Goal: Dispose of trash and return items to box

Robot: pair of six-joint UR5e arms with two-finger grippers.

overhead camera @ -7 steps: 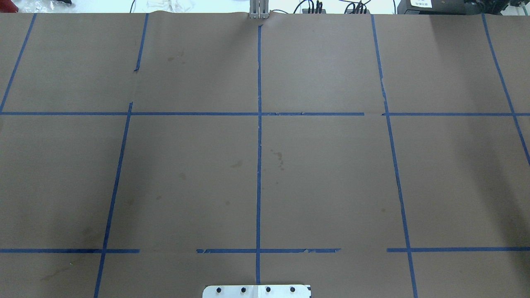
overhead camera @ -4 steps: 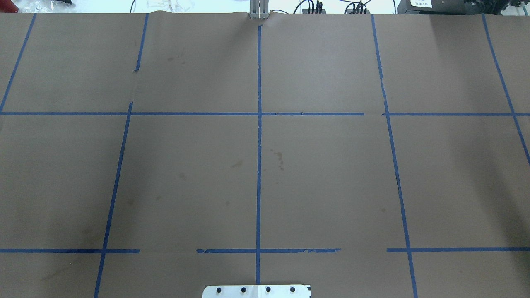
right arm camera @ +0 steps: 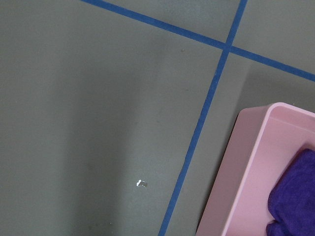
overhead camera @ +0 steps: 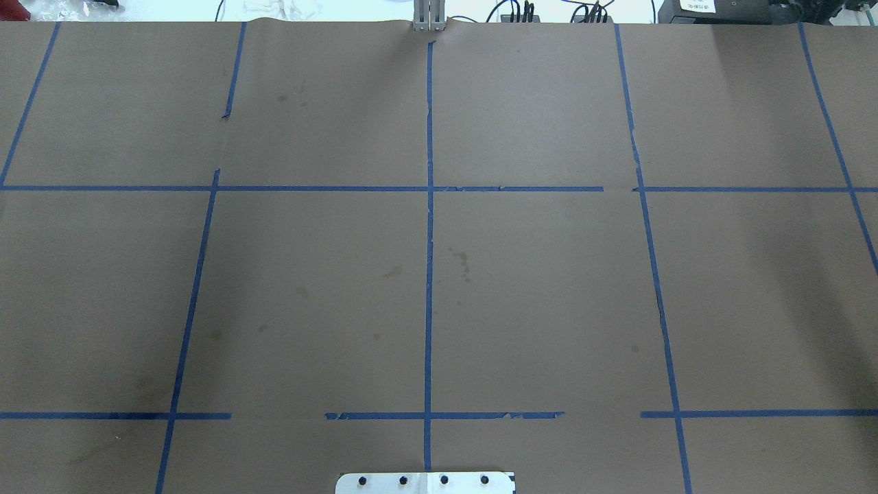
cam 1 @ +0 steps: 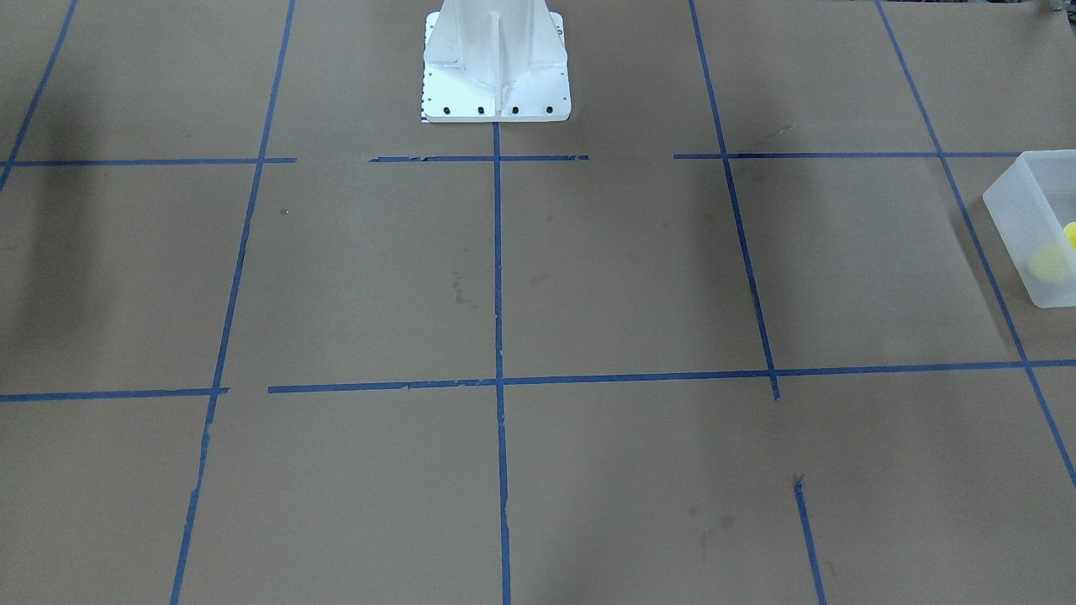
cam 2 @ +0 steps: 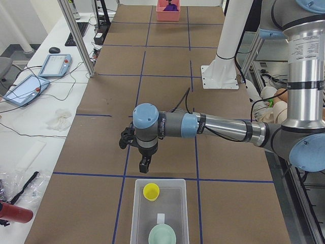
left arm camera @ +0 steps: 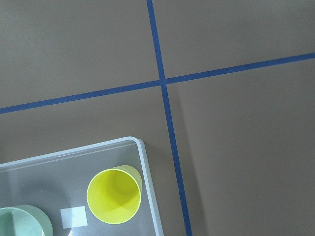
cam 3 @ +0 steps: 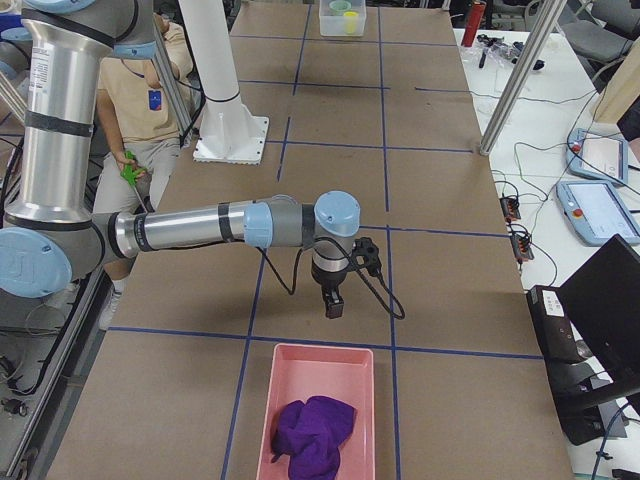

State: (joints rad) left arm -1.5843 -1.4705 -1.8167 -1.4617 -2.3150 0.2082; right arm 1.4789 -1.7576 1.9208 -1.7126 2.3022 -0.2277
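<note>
The yellow cup (cam 2: 151, 191) stands upright inside the frosted box (cam 2: 136, 206) at the table's left end, next to a pale green bowl (cam 2: 162, 236). The left wrist view shows the cup (left arm camera: 114, 195) inside the box's corner (left arm camera: 143, 147). The front view catches the box's wall (cam 1: 1013, 210) at its right edge. My left gripper (cam 2: 144, 163) hangs above the paper just before the box; I cannot tell whether it is open or shut. My right gripper (cam 3: 333, 305) hangs above the paper near the pink tray (cam 3: 262, 400); I cannot tell its state either.
The pink tray holds a purple cloth (cam 3: 312, 430), seen also in the right wrist view (right arm camera: 295, 196). A small white card (left arm camera: 74, 217) lies in the box. The white pedestal base (cam 1: 496, 59) stands at the robot's side. Brown paper with blue tape lines covers the table (overhead camera: 535, 288).
</note>
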